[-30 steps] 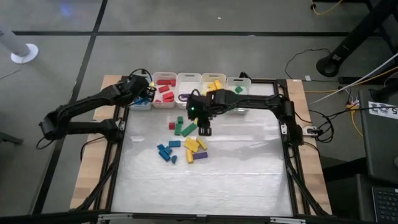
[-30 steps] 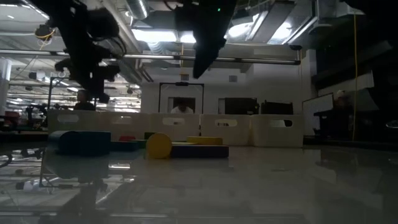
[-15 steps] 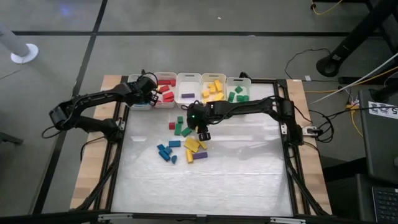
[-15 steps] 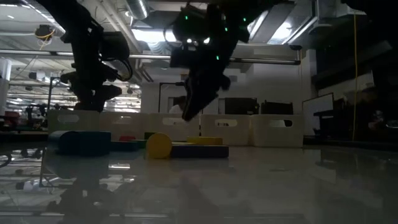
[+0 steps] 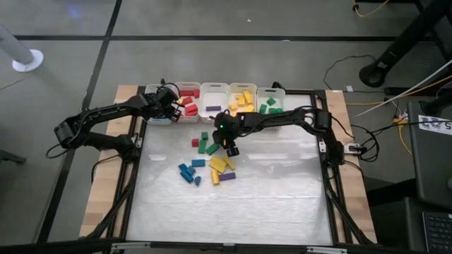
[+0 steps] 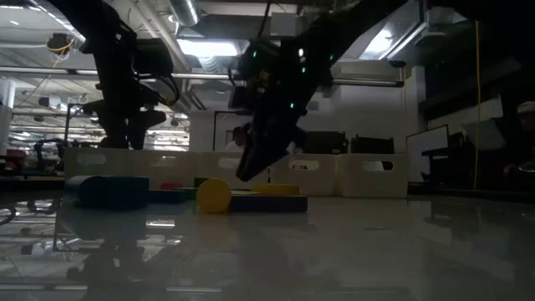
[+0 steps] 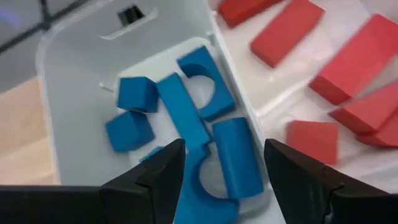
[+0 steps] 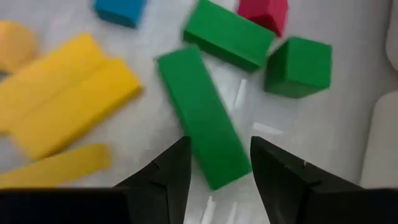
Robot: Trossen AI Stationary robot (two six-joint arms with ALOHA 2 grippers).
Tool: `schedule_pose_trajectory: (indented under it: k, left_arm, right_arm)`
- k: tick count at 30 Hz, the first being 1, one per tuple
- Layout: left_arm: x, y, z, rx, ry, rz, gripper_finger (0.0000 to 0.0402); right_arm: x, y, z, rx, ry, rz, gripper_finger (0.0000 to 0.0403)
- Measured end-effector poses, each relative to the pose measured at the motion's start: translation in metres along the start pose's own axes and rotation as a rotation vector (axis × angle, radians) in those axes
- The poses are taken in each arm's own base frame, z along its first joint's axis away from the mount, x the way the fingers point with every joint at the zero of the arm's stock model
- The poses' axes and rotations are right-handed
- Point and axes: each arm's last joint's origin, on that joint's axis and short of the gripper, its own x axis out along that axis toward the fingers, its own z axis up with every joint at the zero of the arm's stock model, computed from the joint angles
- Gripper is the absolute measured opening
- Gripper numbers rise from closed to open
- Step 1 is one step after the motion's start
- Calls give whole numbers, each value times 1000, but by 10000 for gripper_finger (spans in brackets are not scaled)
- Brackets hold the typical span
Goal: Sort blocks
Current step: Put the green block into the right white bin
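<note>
Shiny white bench [image 5: 268, 197] has lots of bare room up front. Small bright toy blocks [image 5: 210, 164] lie mid-bench. The right tool [image 5: 231, 149], fingers apart and empty, hangs over a long green bar [image 8: 204, 116]. The left tool [image 7: 222, 163], partly open, empty, hovers above blue blocks in the far white plastic bin [image 7: 74, 93].

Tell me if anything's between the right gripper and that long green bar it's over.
Nothing visible. The right gripper hangs open directly above the long green bar, with bare table on both sides of the bar. A second green bar lies just beyond its far end.
</note>
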Motion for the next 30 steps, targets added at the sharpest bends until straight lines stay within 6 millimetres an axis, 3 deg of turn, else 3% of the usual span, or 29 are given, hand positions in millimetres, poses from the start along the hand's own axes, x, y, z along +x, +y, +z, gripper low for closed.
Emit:
schedule_pose_trajectory:
  k: [6,30]
  left_arm:
    - [-2,-5,-2,15,30,-79,208]
    - [-14,-29,-3,97,-73,-183,208]
  right_arm:
    - [13,-14,-13,-9,9,-2,163]
    - [20,-9,-21,-65,70,42,162]
